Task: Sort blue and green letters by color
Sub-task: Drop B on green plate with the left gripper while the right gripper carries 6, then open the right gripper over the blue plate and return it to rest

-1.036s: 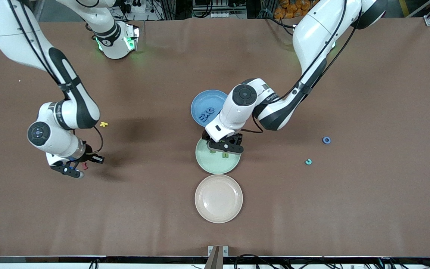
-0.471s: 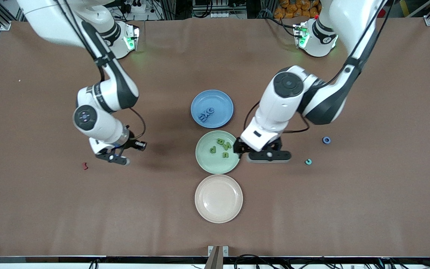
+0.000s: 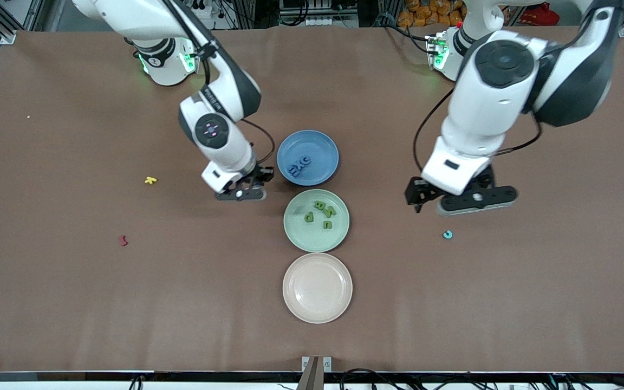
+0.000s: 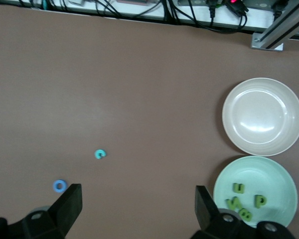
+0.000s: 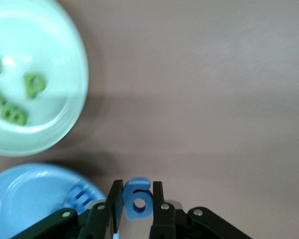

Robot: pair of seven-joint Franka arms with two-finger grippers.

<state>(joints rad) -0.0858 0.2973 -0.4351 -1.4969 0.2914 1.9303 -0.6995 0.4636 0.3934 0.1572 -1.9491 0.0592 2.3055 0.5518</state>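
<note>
Right wrist | right fingers (image 5: 137, 201) pinch upright blue 6 (image 5: 138, 199) | left fingers (image 4: 134, 209) spread, empty

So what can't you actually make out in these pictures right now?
- Front view: the small blue ring is hidden by the left hand; only the left wrist view shows it.
- Front view: the blue piece in the right hand is hidden by the fingers.
- Front view: green letters on the green plate are too small to read fully.
</note>
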